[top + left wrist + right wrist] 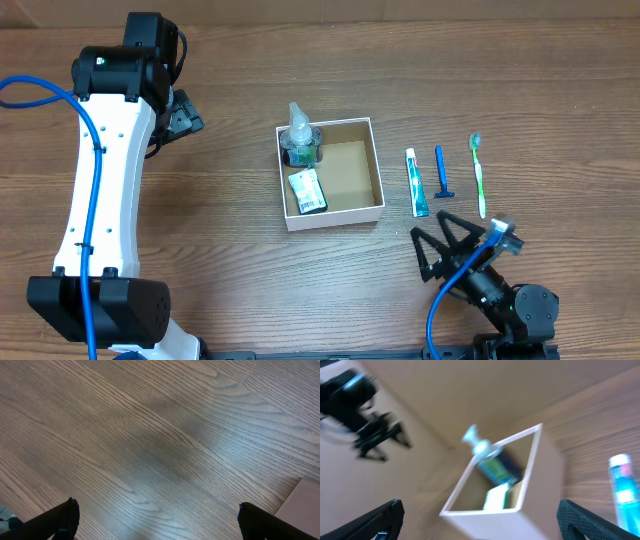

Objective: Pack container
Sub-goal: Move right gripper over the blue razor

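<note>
The container [375,160], a square white-walled box with a brown floor, sits mid-table. Inside it on the left are a clear pump bottle [299,137] and a small white-green packet [307,190]. Right of the container lie a toothpaste tube [416,182], a blue razor [441,172] and a green toothbrush [479,175]. My right gripper [443,243] is open and empty, near the front edge below these items. In the right wrist view the container [540,495], the bottle [490,460] and the toothpaste tube [626,490] show blurred. My left gripper [188,112] is open and empty over bare table at far left.
The left arm [105,180] stretches along the table's left side. The left wrist view shows only wood grain between the fingers [160,520] and a pale corner [300,505] at lower right.
</note>
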You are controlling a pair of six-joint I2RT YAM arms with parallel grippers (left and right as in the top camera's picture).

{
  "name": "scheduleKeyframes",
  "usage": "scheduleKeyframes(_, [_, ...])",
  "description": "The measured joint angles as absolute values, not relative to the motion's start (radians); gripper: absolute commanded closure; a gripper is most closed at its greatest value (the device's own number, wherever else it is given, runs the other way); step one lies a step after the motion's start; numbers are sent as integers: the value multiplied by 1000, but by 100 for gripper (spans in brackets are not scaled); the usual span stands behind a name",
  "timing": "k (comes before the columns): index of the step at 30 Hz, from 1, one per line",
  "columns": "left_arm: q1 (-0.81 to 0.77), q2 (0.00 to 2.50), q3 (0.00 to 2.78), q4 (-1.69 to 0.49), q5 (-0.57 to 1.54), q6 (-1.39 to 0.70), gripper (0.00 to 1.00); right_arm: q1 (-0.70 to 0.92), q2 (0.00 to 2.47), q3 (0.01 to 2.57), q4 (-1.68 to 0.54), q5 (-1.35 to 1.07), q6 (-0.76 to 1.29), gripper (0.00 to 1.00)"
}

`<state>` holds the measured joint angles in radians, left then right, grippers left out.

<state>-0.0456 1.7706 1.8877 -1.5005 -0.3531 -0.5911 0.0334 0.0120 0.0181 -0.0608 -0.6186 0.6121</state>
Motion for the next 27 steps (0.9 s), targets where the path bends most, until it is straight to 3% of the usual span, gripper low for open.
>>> scheduleKeyframes(7, [-46,1770,1888,-1501,-353,-591,0,33,13,21,31,-770,635,0])
scheduleKeyframes(14, [-46,1771,1888,-1501,-353,-591,0,33,93,279,-211,-682,586,0])
scheduleKeyframes(22, [-46,1771,1888,-1502,-353,-591,0,33,520,683,-562,-621,415,0])
scheduleKeyframes(27, [-46,1771,1888,-1501,-356,-591,0,33,866,1006,-925,-420,273,0])
